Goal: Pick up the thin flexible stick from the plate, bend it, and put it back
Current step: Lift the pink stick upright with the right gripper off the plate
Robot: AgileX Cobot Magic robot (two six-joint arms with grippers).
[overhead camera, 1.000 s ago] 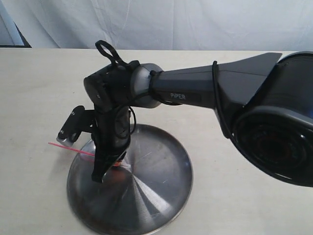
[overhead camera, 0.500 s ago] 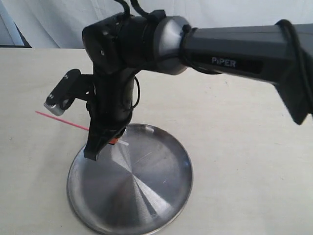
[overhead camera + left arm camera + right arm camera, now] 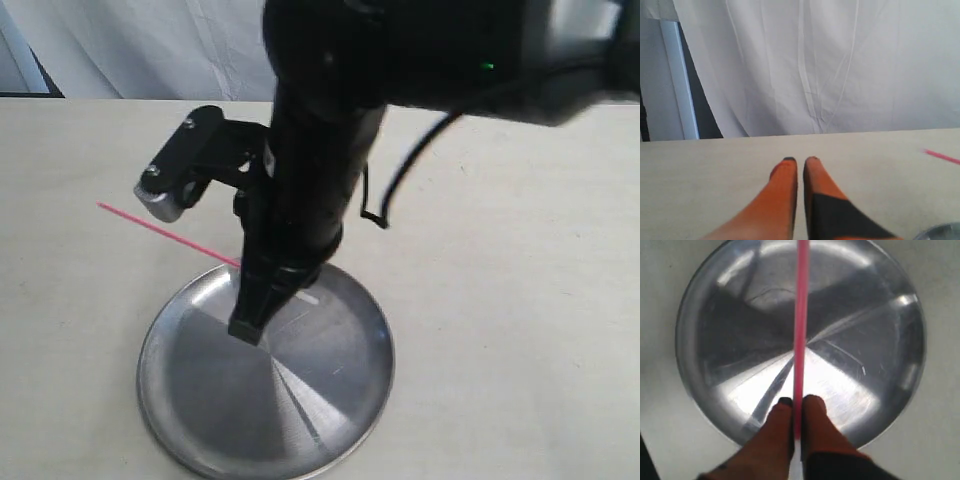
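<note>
The thin flexible stick [image 3: 160, 231] is a pink rod held off the plate [image 3: 330, 400], slanting out past the plate's left rim. Its pale end [image 3: 310, 298] pokes out on the other side of the fingers. My right gripper [image 3: 252, 312] points down over the plate's back left part, shut on the stick. In the right wrist view the stick [image 3: 801, 315] runs from between the orange fingertips across the shiny plate [image 3: 865, 315], with the right gripper [image 3: 799, 401] pinching it near its pale end. My left gripper [image 3: 799, 160] hovers over bare table, shut with nothing in it. It sees the stick [image 3: 940, 156] tip far off.
The right arm's wrist camera bracket [image 3: 180, 180] juts out left of the arm, above the stick. A white curtain [image 3: 130, 50] hangs behind the beige table [image 3: 500, 300]. A sliver of the plate's rim [image 3: 946, 232] shows in the left wrist view.
The right arm has risen and shifted right with the stick, lifting it off the plate's left rim. The arm now fills the top of the exterior view.
</note>
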